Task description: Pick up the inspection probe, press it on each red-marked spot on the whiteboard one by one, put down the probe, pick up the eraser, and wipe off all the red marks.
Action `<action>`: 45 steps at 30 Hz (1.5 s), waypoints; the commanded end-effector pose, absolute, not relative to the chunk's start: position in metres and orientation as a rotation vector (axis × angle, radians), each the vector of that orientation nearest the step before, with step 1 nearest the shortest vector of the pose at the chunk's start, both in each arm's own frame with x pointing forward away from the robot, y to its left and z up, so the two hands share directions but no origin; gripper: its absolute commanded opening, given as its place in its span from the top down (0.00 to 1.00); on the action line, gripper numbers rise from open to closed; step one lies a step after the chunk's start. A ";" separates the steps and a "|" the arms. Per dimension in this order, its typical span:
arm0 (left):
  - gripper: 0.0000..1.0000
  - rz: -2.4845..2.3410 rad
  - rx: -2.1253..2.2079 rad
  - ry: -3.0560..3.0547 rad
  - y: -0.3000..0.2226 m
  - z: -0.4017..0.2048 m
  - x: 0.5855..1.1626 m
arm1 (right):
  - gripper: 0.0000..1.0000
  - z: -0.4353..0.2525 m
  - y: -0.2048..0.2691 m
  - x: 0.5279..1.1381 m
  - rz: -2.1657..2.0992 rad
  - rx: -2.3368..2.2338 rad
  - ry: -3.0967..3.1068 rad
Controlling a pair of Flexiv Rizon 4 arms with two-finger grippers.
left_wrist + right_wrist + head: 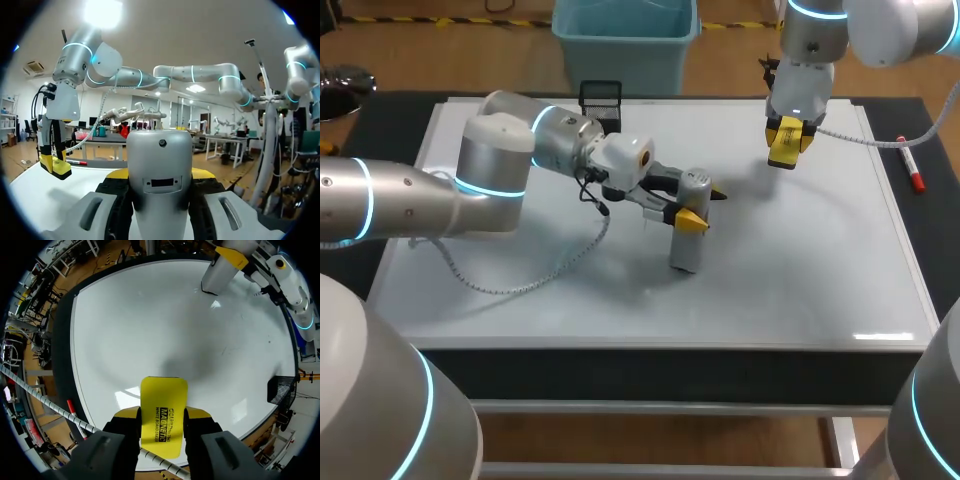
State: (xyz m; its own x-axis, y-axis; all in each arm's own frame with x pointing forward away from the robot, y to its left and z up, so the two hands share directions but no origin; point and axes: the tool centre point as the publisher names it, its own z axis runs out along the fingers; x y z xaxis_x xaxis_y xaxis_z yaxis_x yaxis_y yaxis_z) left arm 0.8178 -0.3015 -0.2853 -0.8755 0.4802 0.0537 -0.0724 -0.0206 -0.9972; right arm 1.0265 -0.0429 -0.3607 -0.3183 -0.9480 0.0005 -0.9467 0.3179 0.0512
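Note:
The grey cylindrical probe point(688, 238) stands nearly upright near the middle of the whiteboard point(800, 270), its lower end down at the surface. My left gripper point(703, 205) is shut on its upper part; in the left wrist view the probe point(159, 185) fills the gap between the fingers. My right gripper point(787, 140) hangs over the board's back right, shut on the yellow eraser point(785, 150). Seen from the right wrist, the eraser point(162, 415) juts out ahead of the gripper point(161, 422), above the white surface point(175, 330). I see no red marks on the board.
A red marker pen point(911, 165) lies on the dark mat to the right of the board. A blue bin point(625, 40) stands behind the table, with a small black holder point(600, 97) at the board's back edge. A cable trails from my left arm across the board.

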 end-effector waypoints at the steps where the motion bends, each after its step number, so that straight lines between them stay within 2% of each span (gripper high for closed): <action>1: 1.00 1.955 -0.427 -1.878 -0.300 -0.287 0.819 | 1.00 -0.359 -0.044 1.027 -0.059 1.818 -2.522; 14: 1.00 1.967 -0.434 -1.894 -0.289 -0.278 0.822 | 1.00 -0.359 -0.044 1.027 -0.059 1.818 -2.522; 28: 1.00 2.120 -0.358 -2.056 -0.186 -0.226 0.865 | 1.00 -0.359 -0.044 1.027 -0.059 1.818 -2.522; 45: 1.00 2.232 -0.122 -2.213 -0.067 -0.223 0.915 | 1.00 -0.359 -0.044 1.027 -0.059 1.818 -2.522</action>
